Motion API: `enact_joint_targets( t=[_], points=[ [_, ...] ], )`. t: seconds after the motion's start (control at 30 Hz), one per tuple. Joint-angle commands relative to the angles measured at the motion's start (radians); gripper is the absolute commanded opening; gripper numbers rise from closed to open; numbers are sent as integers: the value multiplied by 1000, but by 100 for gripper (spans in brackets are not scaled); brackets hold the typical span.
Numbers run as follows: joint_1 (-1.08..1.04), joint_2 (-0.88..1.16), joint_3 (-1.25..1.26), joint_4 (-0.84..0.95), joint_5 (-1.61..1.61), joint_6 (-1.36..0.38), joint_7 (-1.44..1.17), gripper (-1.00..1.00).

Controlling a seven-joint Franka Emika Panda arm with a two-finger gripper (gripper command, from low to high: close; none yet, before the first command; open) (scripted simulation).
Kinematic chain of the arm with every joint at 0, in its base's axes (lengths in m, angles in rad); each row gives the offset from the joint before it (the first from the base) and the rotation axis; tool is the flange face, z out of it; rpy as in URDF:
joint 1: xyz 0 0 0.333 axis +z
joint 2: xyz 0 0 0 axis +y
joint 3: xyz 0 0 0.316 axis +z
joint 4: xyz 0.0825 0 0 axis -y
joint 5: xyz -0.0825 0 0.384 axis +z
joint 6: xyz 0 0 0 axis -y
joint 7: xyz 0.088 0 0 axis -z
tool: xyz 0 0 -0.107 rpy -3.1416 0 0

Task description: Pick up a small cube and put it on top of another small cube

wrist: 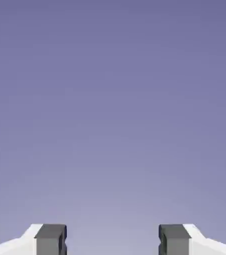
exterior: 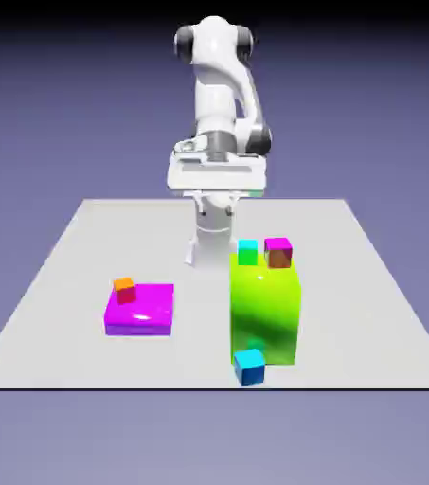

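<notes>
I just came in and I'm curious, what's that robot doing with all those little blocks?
The white robot arm isn't holding anything right now. Its two-fingered hand is open, up above the grey table. The job is to put one small cube on another, but the small blue cube with a cyan top sits alone at the front, with nothing on it, by the big shiny green block.

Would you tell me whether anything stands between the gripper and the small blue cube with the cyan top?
Yes, probably: the tall green block stands behind the small blue cube, on the side toward the gripper, with two small cubes at its top. A low, straight approach would likely meet it.
</notes>
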Motion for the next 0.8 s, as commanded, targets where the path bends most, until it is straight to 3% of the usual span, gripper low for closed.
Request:
enact_joint_targets(
  t=[0.0, 0.77],
  points=[
    [-2, 36, 8, 34, -6, -38, 2, 0],
    [-39, 870, 184, 807, -149, -914, 59, 0]
  ],
)
